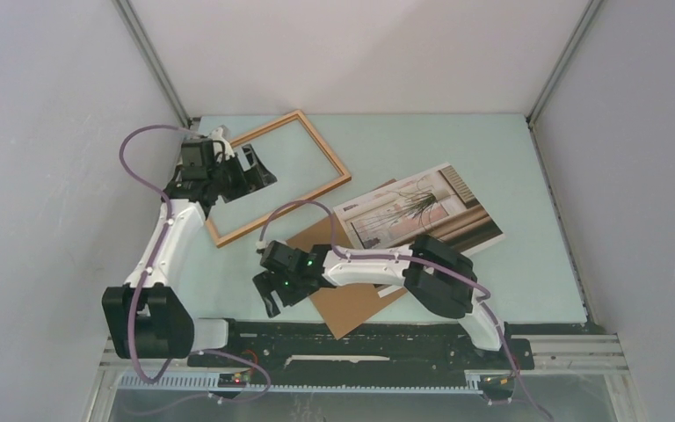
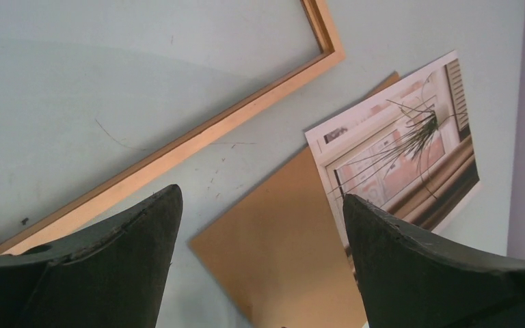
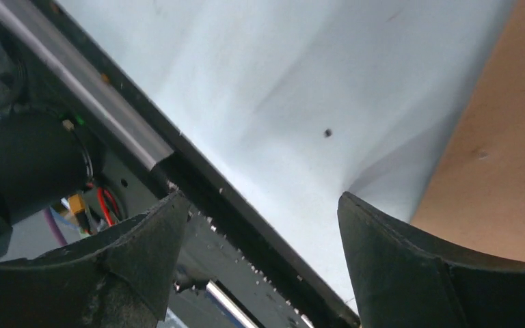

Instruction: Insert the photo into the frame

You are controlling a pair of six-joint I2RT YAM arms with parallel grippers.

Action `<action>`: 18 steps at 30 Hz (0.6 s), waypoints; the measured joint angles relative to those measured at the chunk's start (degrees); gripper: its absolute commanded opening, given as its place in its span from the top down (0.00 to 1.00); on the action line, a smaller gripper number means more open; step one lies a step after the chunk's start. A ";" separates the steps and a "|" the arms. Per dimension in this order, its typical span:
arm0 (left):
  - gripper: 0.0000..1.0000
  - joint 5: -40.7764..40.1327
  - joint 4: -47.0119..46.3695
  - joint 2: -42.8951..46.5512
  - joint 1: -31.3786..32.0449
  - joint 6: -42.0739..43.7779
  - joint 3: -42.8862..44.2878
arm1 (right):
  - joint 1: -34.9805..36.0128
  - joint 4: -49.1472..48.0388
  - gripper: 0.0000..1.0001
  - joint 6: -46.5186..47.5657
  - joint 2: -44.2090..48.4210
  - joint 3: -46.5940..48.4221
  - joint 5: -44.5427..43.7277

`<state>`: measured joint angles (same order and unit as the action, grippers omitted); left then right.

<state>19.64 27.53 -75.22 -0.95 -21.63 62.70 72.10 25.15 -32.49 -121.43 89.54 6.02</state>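
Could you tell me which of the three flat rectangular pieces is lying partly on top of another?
The photo: it overlaps the plain brown backing board, while the wooden frame lies apart, touching neither.

Frame (image 1: pixel 324 145): left short side hidden under the left gripper (image 1: pixel 253 171) in the top view; in the left wrist view it runs off the top and left edges, one end lost behind a finger (image 2: pixel 109 266). Photo (image 1: pixel 422 207): near part crossed by the right arm (image 1: pixel 369 264); print detail too small to read from above. Backing board (image 1: pixel 352 308): partly under the photo and the arm; cut off at the right edge in the right wrist view.
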 measured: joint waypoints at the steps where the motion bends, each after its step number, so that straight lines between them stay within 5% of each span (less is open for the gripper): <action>1: 0.06 -0.11 0.02 0.50 0.26 -0.66 -0.02 | -0.35 -0.02 0.12 -1.14 -0.70 0.42 -0.17; 10: 0.07 -1.33 -3.58 8.63 0.35 -8.11 -4.31 | -4.44 -3.89 0.11 -9.79 7.72 -12.70 -7.61; 18: 0.08 0.59 -5.60 7.78 3.58 -10.01 -4.90 | -17.81 2.54 0.11 -12.66 16.20 -22.53 -16.06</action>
<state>20.23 21.93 -67.44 2.63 -31.64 57.80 54.28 27.68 -45.15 -105.23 67.00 -10.04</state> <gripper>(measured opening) 0.927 0.892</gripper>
